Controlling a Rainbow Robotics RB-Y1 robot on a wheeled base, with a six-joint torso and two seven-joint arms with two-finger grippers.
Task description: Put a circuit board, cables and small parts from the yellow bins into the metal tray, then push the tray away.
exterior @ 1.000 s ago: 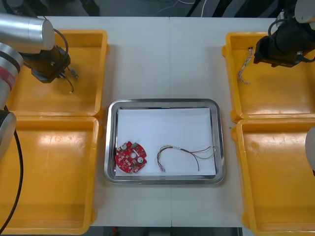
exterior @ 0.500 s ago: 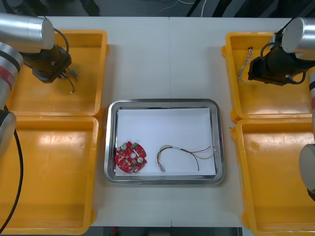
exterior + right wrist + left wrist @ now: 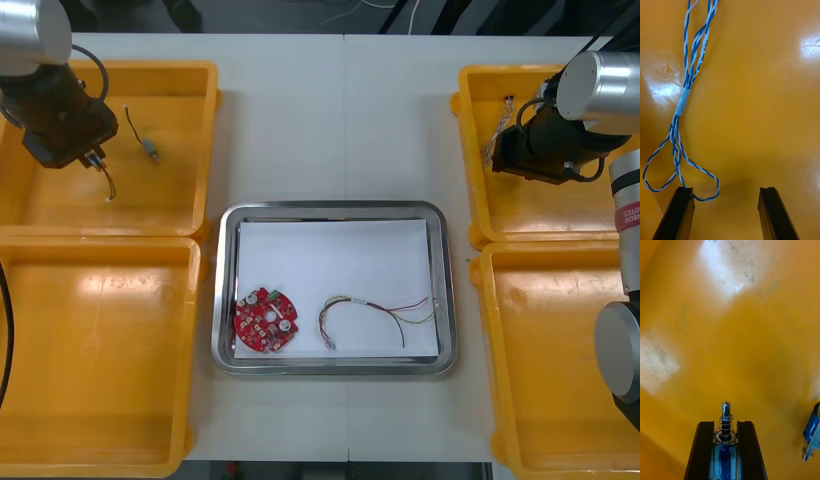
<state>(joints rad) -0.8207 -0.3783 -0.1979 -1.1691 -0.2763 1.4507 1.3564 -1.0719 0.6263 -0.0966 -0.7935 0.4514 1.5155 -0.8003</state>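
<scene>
Your left jaws pinching a shiny, spring-coiled small metal part (image 3: 726, 417), right jaws wide beside twisted blue-white cable (image 3: 682, 101), over glossy far yellow bins (image 3: 170, 195).

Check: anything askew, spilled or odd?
Nothing stands out. The circuit board and red and yellow cable lie inside the metal tray, square between the yellow bins. Left end effector, over the far left bin, is shut on a small metal part; right end effector hangs open over the blue and white cable in the far right bin.

Left gripper (image 3: 725, 424): fingers clamped on small metal part (image 3: 726, 413), spring-wrapped, pin tip protruding past fingertips. Beneath: glossy bin floor (image 3: 752, 333). Off to one side: blue-and-metal piece (image 3: 811, 430), cut by frame edge.
</scene>
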